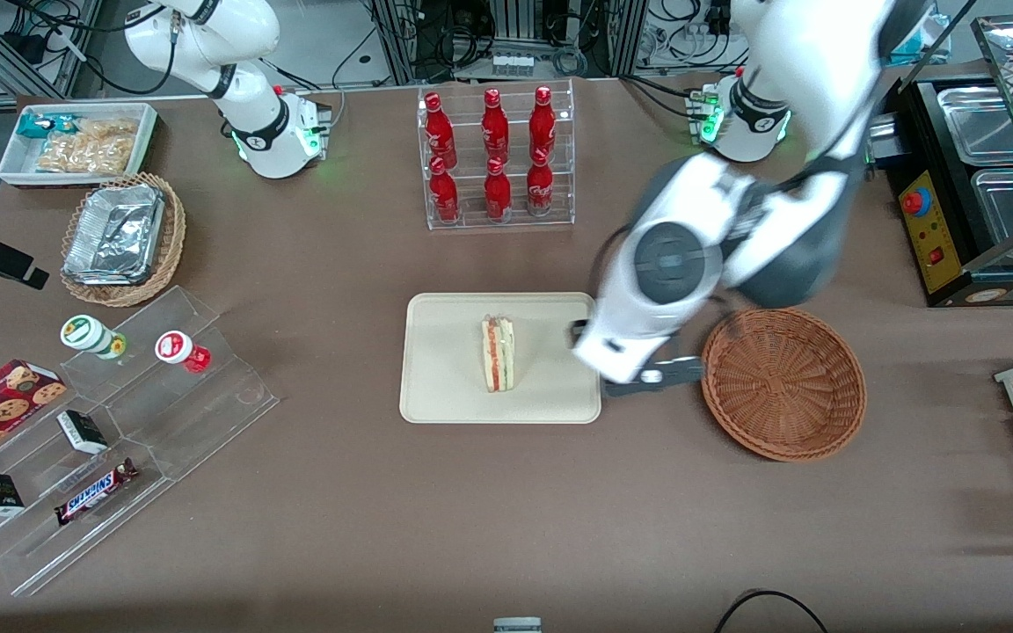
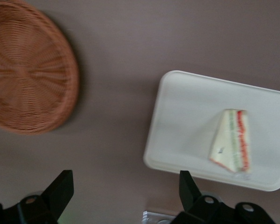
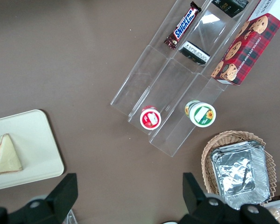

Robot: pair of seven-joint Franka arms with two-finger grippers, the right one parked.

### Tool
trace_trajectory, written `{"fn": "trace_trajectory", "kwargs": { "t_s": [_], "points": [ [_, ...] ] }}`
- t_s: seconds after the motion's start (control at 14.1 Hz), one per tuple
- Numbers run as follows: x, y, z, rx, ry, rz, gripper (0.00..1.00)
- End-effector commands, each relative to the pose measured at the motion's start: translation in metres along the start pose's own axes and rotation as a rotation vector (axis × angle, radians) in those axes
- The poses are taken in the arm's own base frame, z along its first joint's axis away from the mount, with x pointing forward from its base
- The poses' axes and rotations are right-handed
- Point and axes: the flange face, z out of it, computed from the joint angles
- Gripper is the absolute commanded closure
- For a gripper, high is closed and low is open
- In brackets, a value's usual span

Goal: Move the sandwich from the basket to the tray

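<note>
The sandwich (image 1: 498,353) (image 2: 232,140) lies on the cream tray (image 1: 445,387) (image 2: 186,116) near its middle, a pale wedge with red and green layers showing. The reddish-brown wicker basket (image 1: 783,384) (image 2: 28,70) stands beside the tray toward the working arm's end, and nothing shows in it. My gripper (image 1: 643,376) (image 2: 125,189) hangs above the bare table between tray and basket. It is open, with nothing between its fingers. The sandwich (image 3: 4,154) and tray (image 3: 37,140) also show in the right wrist view.
A clear rack of red bottles (image 1: 496,158) stands farther from the camera than the tray. A stepped clear display with snacks (image 1: 120,422), a tan basket of foil trays (image 1: 124,237) and a white bin (image 1: 76,141) sit toward the parked arm's end. A black appliance (image 1: 972,193) stands at the working arm's end.
</note>
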Motion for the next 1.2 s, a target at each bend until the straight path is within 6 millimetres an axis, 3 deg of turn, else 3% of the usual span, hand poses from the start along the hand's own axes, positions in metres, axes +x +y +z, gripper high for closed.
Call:
{"fn": "trace_trajectory", "kwargs": {
  "t_s": [0.0, 0.21, 0.35, 0.57, 0.85, 0.99, 1.06, 1.13],
  "points": [
    [0.001, -0.076, -0.033, 0.029, -0.051, 0.039, 0.0],
    [0.0, -0.179, -0.068, 0.014, -0.075, 0.038, 0.0],
    [-0.013, -0.204, -0.089, 0.023, -0.04, 0.065, 0.0],
    [-0.041, -0.214, -0.125, 0.018, 0.007, 0.068, 0.0],
    [-0.082, -0.2, -0.117, 0.029, 0.077, 0.091, 0.0],
    [-0.104, -0.204, -0.122, 0.03, 0.094, 0.075, 0.0],
    [-0.109, -0.219, -0.121, 0.05, 0.068, 0.054, 0.0],
    [-0.114, -0.222, -0.117, 0.071, 0.023, 0.051, 0.0]
  ]
}}
